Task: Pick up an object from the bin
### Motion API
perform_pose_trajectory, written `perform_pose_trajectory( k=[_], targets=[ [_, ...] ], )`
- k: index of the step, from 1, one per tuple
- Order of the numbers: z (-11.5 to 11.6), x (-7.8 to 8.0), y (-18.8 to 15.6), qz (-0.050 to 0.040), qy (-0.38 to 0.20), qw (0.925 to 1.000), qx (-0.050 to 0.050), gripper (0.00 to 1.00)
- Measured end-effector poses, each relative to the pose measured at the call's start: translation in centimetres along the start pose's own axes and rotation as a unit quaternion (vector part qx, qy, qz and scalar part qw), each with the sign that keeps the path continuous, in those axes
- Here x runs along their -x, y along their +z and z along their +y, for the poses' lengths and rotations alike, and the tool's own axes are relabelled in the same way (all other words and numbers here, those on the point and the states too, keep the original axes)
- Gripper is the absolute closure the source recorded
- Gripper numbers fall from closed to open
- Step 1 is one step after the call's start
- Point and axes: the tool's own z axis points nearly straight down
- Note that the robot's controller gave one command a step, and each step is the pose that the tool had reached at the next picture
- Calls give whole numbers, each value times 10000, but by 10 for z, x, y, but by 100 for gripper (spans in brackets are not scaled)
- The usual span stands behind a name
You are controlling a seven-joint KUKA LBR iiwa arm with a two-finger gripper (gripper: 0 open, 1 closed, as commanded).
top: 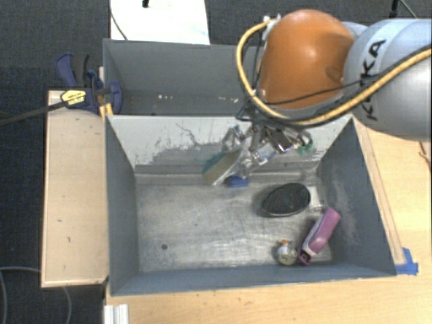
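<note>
My gripper (262,147) hangs below the arm's wrist, over the back middle of the bin. Directly against its lower left side is a beige, flat object with a teal end (221,169), tilted, and a small blue piece (236,181) shows under it. Whether this object is held or merely lies by the gripper I cannot tell. A black oval object with a textured top (286,199) lies on the bin floor just to the lower right of the gripper.
A purple and pink bottle-like object (320,233) lies near the front right corner, with a small round greenish ball (286,253) beside its lower end. The arm and its orange cover hang over the bin's back right.
</note>
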Motion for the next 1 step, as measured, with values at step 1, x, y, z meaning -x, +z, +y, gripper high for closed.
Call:
perform_pose_trajectory(
  k=[1],
  targets=[
    [15,-16,1,64,1316,9913,18,100]
  ],
)
